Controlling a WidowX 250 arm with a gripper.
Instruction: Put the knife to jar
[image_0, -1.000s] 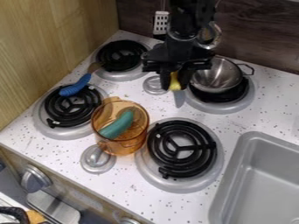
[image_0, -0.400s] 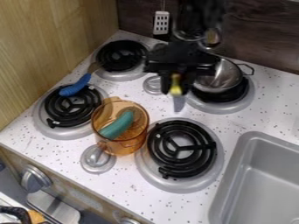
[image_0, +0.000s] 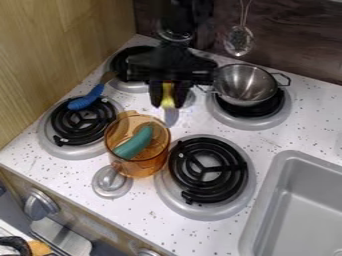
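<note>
The black gripper hangs over the back middle of the stove, shut on the yellow handle of the knife. The knife points down, its grey blade low beside the upper right rim of the jar. The orange see-through jar stands between the two front burners, with a green-handled object leaning inside it. Whether the blade tip is in front of or above the jar's rim, I cannot tell.
A metal bowl sits on the back right burner. A blue-handled brush lies across the left burners. The grey sink is at the right, and a ladle hangs at the back wall.
The gripper has moved left with the knife, from in front of the metal bowl to just behind the jar. The jar and the bowl have stayed in place.
</note>
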